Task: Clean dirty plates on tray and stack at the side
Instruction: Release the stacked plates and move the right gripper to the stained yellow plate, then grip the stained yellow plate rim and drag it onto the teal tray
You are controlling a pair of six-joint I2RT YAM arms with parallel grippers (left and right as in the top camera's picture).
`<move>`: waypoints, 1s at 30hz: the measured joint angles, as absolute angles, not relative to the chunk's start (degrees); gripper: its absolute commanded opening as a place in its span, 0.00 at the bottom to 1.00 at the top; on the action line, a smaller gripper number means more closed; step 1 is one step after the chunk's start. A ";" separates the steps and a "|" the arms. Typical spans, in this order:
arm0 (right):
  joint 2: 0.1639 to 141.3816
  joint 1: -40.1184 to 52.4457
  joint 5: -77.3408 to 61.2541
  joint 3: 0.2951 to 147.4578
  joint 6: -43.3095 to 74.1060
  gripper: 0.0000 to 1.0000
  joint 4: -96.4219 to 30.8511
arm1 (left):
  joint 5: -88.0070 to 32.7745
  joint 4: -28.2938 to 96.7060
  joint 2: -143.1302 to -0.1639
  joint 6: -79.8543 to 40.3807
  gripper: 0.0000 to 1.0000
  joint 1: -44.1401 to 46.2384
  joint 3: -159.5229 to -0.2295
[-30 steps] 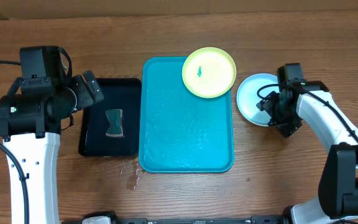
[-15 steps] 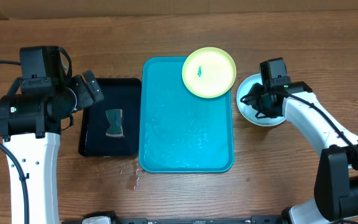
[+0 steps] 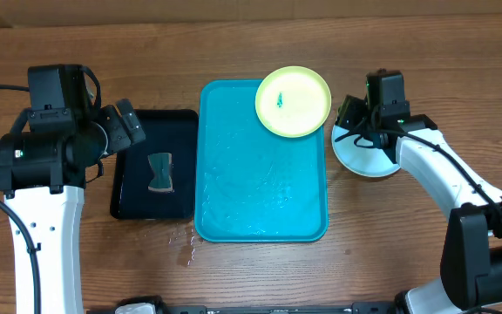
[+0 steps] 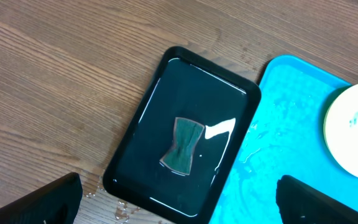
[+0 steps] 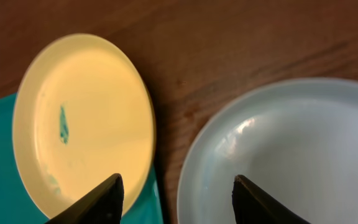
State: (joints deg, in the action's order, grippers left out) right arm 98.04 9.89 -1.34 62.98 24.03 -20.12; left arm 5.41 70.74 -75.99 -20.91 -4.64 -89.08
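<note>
A lime-green rimmed plate with a small teal smudge lies on the far right corner of the turquoise tray, overhanging its rim. It also shows in the right wrist view and at the right edge of the left wrist view. A light blue plate lies on the table right of the tray, also in the right wrist view. My right gripper is open and empty above the gap between both plates. My left gripper is open and empty above the black tray. The third plate is out of view.
A smaller black tray left of the turquoise tray holds a dark sponge in shallow water. Water drops lie on the wood near its front right corner. The turquoise tray is wet.
My right gripper has moved left and away from the front, from the right side of the light blue plate to its far left edge near the green plate. The left arm has not moved.
</note>
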 measured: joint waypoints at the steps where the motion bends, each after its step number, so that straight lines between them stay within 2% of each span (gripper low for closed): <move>1: 98.04 9.89 -1.32 62.94 23.05 0.59 -18.26 | 5.41 70.74 -75.99 -20.93 1.00 -4.64 -89.08; 16: 102.80 10.09 -1.50 62.92 19.11 0.59 -4.08 | 5.41 70.74 -75.99 -20.91 1.00 -4.64 -89.08; 30: 108.79 13.61 -0.47 62.92 15.64 0.54 4.32 | 5.41 70.74 -75.99 -20.91 1.00 -4.64 -89.08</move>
State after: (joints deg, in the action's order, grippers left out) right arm 108.79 13.61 -0.47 62.92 15.64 4.32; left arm 5.41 70.74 -75.99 -20.91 -4.64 -89.08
